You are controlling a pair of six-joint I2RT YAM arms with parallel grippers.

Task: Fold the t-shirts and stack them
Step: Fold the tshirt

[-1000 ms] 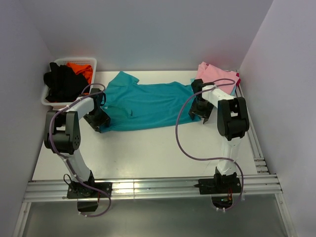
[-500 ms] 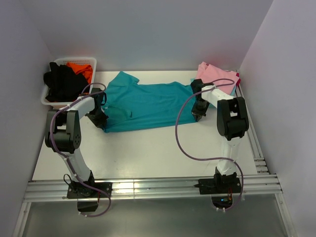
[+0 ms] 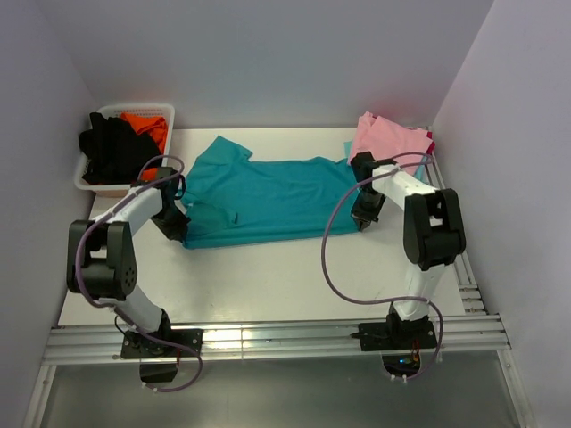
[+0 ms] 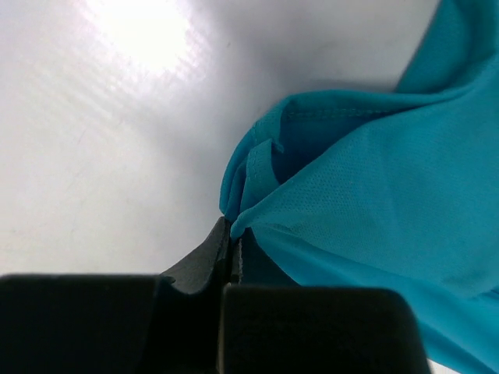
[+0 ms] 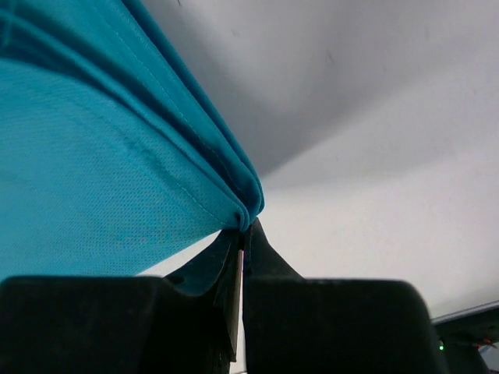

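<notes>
Your left gripper (image 4: 232, 243) and right gripper (image 5: 242, 234), both clamped on the tee (image 3: 268, 192), have pulled toward the near edge; the hem looks taut enough to fold.

White table (image 3: 268, 276), teal t-shirt (image 3: 268, 192), pink t-shirt (image 3: 388, 138), white basket (image 3: 170, 116)

Left arm (image 3: 134, 201): base at the lower left of the top view, elbow raised near the left edge, forearm running up and to the right, wrist bent downward. The left gripper (image 3: 177, 227) sits at middle left with its jaws closed on a bunched edge of the teal t-shirt (image 3: 268, 196). In the left wrist view the fingers (image 4: 203, 261) meet, with cloth pinched at their tips.

Right arm (image 3: 406, 185): base at the lower right, elbow high at the right, forearm reaching up and to the left, wrist turned downward. The right gripper (image 3: 364, 218) sits at middle right with its jaws closed on the shirt's folded edge.

How low either gripper sits cannot be judged from above.
</notes>
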